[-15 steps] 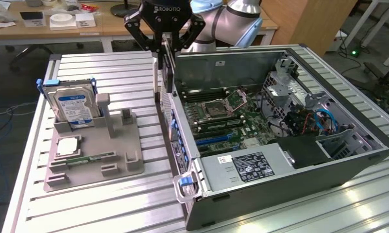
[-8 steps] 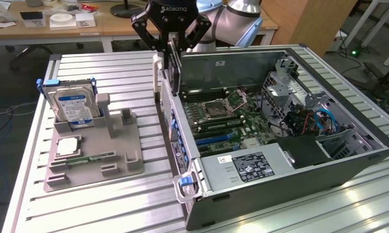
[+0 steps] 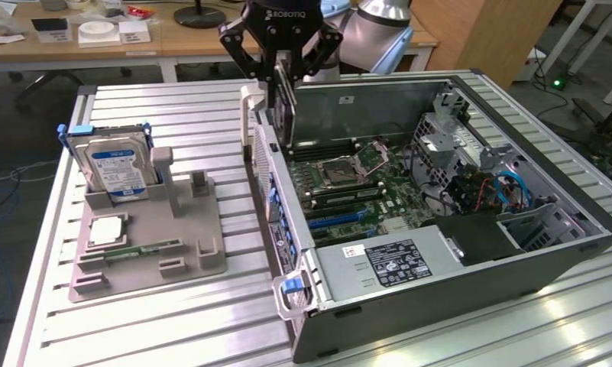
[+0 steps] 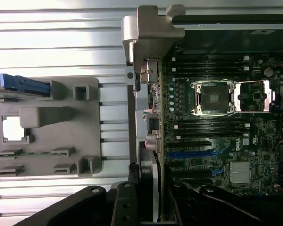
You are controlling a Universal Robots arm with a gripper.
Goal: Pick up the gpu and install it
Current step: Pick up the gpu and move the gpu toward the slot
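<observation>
While aloft, gpu in hand

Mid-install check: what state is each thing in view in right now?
gripper: shut on the gpu.
computer case: on its side, side panel off.
gpu: held upright over the case's rear edge, not seated.
processor socket: lid open, empty.
hard drive: standing in the grey holder.
memory stick: standing on edge in the holder.
</observation>
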